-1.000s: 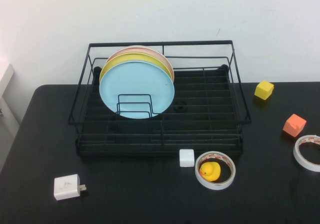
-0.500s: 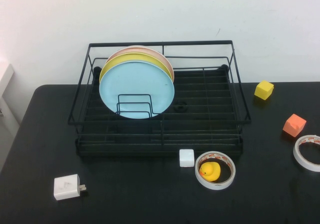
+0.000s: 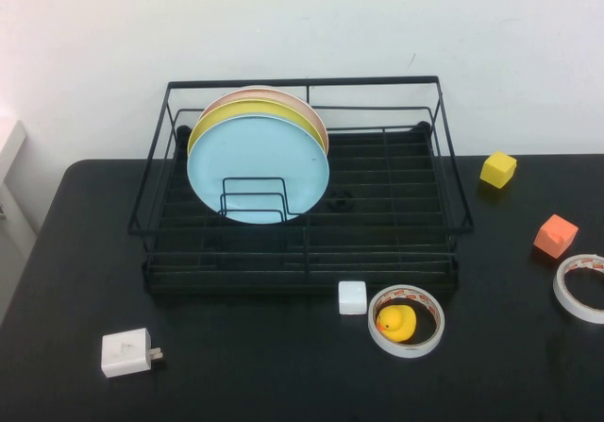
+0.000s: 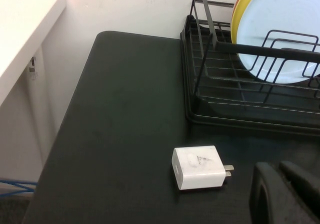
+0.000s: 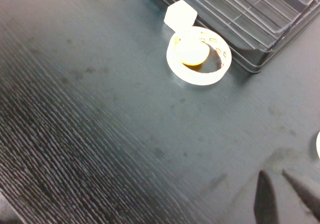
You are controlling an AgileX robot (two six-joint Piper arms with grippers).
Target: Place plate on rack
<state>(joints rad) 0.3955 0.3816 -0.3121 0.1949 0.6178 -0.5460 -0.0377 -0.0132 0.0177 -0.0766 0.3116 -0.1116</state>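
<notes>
The light blue plate (image 3: 258, 167) stands upright in the black wire rack (image 3: 302, 82), behind the front left dividers. A yellow plate (image 3: 212, 120) and a pale pink plate (image 3: 316, 115) stand behind it. The plate (image 4: 280, 33) and rack (image 4: 210, 83) also show in the left wrist view. Neither arm shows in the high view. My left gripper (image 4: 277, 165) is shut and empty, over the table near a white charger (image 4: 198, 167). My right gripper (image 5: 273, 173) is shut and empty over bare table.
In front of the rack lie a white charger (image 3: 125, 352), a white cube (image 3: 352, 296) and a tape ring (image 3: 406, 346) holding a yellow duck (image 3: 396, 321). At the right are a yellow cube (image 3: 497, 169), an orange block (image 3: 555, 235) and another tape ring (image 3: 580, 287).
</notes>
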